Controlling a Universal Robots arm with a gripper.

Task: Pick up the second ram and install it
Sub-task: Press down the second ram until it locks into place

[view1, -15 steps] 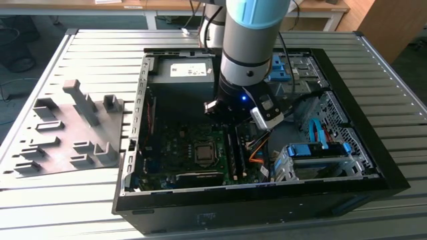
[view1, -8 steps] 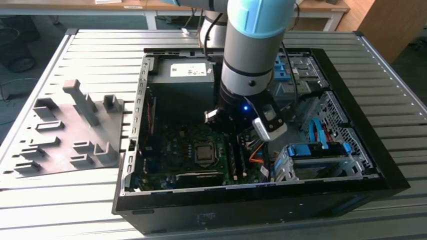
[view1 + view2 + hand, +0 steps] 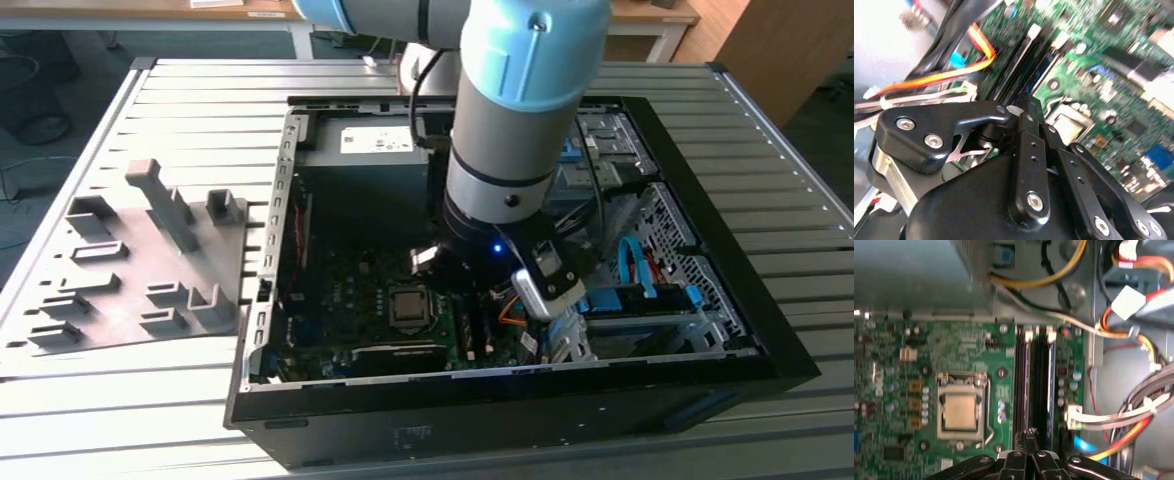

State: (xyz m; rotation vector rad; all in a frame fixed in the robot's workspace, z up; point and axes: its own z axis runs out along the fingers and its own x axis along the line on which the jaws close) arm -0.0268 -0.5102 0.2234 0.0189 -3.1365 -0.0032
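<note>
Over motherboard (image 3: 929,365), closed empty hand (image 3: 1026,437).

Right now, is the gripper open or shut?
Shut: in the first wrist view the gripper has its fingertips together with no gap, nothing visibly clamped between them, close to the memory slots.

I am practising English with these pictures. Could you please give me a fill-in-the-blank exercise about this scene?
1. The gripper is lowered inside the open computer ____.
2. In the first wrist view, the gripper's tips are over the long black memory ____ beside the processor socket.
3. The grey holder tray lies on the table at the exterior view's ____ of the case.
4. The bundle of orange, red and yellow ____ runs near the case wall.

Missing words: case; slots; left; wires
</note>
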